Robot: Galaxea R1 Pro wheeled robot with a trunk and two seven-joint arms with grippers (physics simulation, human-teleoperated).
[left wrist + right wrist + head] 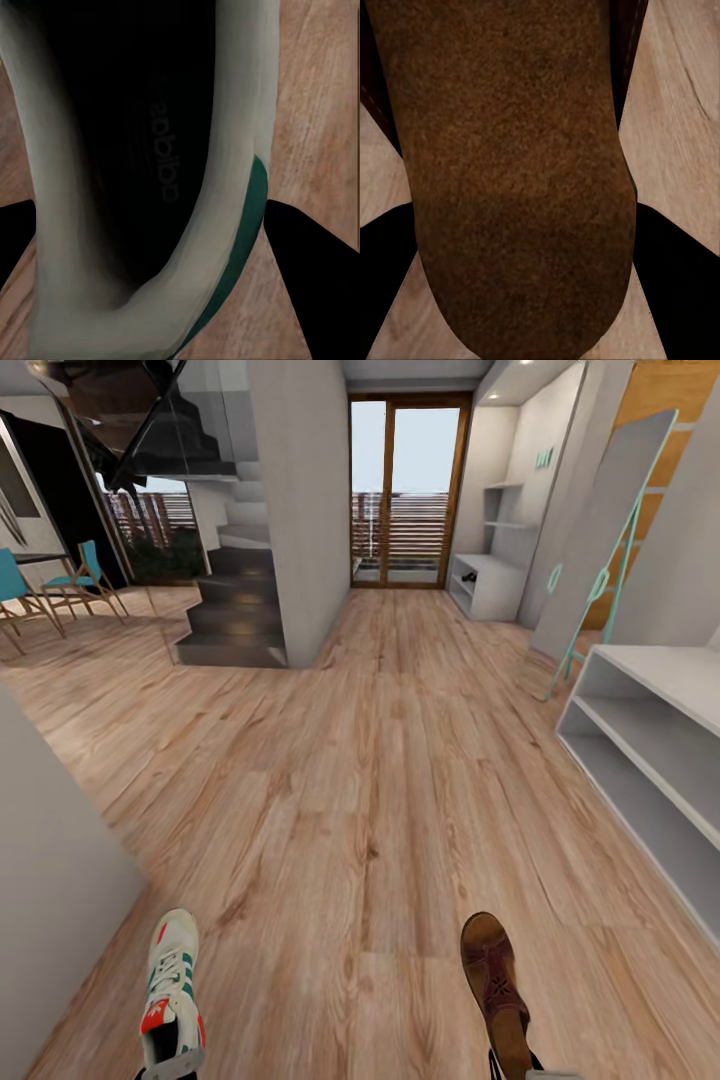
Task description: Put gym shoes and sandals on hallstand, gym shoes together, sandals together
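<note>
- Left wrist view showed the left gripper (pixel 161 247) closed on the heel of a gym shoe (pixel 150 180), one dark finger (pixel 315 270) at each side of the cream collar with its green trim.
- Right wrist view showed the right gripper (pixel 521 277) clamped on the heel end of a sandal (pixel 517 165), its brown footbed set between two dark fingers (pixel 679 277).
- Head view placed the gym shoe (pixel 170 990) low at the left and the sandal (pixel 497 990) low at the right, well apart, both toes pointing away from the robot.
- Both shoes were seen above the corridor floor (pixel 360 780).
- The hallstand (pixel 650 750) stood along the floor's right edge, with open grey shelf slots.
- Another pale shelf unit (pixel 487 585) stood at the far end beside a glazed door (pixel 408 490).
</note>
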